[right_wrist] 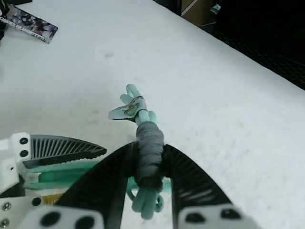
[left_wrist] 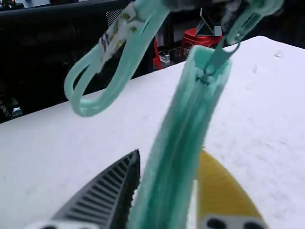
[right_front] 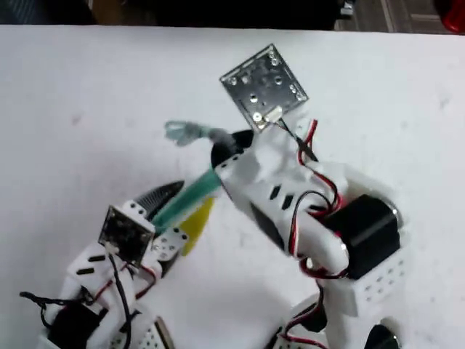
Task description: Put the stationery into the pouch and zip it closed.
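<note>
Left claw point(left_wrist: 170, 153) clamped on teal pouch point(left_wrist: 200, 95), right claw point(right_wrist: 148, 147) pinching its loop point(right_wrist: 135, 101) (grey-wrapped part)

White table point(right_front: 87, 87), dark bkgd past far edge; red obj point(left_wrist: 188, 37) and black furniture point(left_wrist: 43, 52) behind.

Bright light is pouring over the white table point(right_front: 73, 87), seemingly from above, and its surface is glaring hard, washing almost flat in the high view. Shadows on it are falling soft and faint. The metal plate point(right_front: 263, 86) is glinting. Past the table edge the room point(left_wrist: 38, 47) is sinking into darkness, while the teal pouch point(left_wrist: 181, 143) is catching even light.
</note>
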You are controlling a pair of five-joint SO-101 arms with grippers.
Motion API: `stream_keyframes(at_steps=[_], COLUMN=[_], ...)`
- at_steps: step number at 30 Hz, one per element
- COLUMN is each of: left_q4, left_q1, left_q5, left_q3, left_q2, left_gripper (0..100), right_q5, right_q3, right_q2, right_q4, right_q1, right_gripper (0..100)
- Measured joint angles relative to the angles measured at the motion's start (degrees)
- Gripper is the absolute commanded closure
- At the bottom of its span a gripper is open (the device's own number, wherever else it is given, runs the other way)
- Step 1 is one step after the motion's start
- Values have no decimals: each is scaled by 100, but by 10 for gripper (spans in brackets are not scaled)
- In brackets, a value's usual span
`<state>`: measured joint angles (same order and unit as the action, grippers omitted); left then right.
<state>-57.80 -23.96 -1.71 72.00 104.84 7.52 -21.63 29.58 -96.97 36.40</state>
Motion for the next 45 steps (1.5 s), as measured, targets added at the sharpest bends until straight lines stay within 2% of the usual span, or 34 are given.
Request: stream_keyframes(at_steps=[6,12,17,23,32,39,40,42,44,45], left_q4=[0,0,-53,-105,-123,-123,-123,-123,-123,-185], left_q1=[-9,-18,-18,-18,-18,-18,-18,-18,-18,-9], left_q5=[-308,-334,-334,-369,-369,-369,-369,-369,-369,-369], left_q3=[0,0,0,0,0,0,0,0,0,0], left_q2=[-9,-44,-62,-44,-44,-44,-44,-44,-35,-9], left_gripper=[979,979,980,980,980,980,980,980,980,980], right_q5=[-9,-9,-9,-9,-9,-9,-9,-9,-35,-35], right_q3=[659,1978,2532,2673,3314,3481,3481,3481,3349,3218], right_q2=[18,53,62,62,79,79,79,105,237,360], right_q4=[888,2277,3226,3842,4888,5116,5116,4976,4475,4079], right_q1=[-853,-1486,-1582,-1644,-2224,-2391,-2391,-2356,-2154,-2057], right_gripper=[981,981,981,981,981,978,955,831,691,667])
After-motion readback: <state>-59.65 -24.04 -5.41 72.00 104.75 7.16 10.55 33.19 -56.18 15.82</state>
